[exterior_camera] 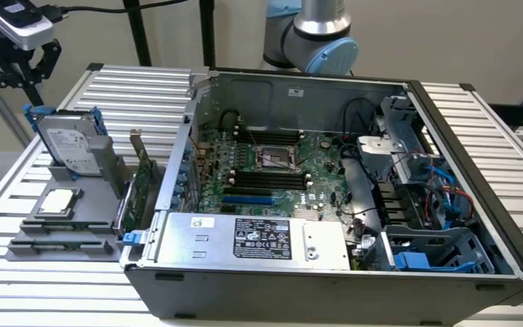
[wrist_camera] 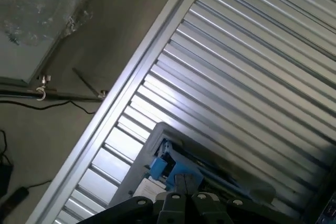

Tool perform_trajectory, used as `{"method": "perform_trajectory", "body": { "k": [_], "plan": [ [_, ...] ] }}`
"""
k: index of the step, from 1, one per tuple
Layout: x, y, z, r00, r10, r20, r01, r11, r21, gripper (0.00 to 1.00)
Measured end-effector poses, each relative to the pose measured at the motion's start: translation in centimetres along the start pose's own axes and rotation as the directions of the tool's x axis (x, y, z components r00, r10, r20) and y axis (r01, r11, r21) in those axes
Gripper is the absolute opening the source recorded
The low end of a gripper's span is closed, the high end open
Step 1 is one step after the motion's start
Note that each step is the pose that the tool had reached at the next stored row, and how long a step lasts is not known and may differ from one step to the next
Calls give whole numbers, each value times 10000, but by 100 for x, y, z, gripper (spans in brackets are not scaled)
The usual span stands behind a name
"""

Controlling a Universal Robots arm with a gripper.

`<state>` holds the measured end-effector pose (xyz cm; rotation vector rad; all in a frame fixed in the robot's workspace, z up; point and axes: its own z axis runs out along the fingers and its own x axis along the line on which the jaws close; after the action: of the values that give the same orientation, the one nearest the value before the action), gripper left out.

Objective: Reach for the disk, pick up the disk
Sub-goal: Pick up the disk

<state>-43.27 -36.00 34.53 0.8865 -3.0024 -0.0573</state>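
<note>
The reach is in hand: the gripper (exterior_camera: 24,80) hangs above the disk (exterior_camera: 66,146) without touching it. Its fingers look spread and hold nothing. The disk stands on edge in a grey holder (exterior_camera: 107,167) on the slatted table (exterior_camera: 139,85), to the exterior view's left of the open computer case (exterior_camera: 334,289). The pick-up is not yet done. A grasp would likely call for 1 straight descent, with the fingers straddling the disk's 2 flat faces at its blue top edge.
</note>
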Motion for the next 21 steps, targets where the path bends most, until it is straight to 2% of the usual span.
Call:
{"method": "perform_trajectory", "body": {
  "k": [5,10,15,18,21],
  "plan": [
    [0,0,-3,9959,-909,-35,909,9959,-2,11],
    [0,0,-4,9835,-1808,-69,1808,9835,-7,11],
    [0,0,-6,9631,-2689,-103,2689,9632,-15,11],
    [0,0,-7,9470,-3210,-122,3210,9471,-21,11],
    [0,0,-8,9277,-3731,-142,3731,9278,-28,11]
  ]
}}
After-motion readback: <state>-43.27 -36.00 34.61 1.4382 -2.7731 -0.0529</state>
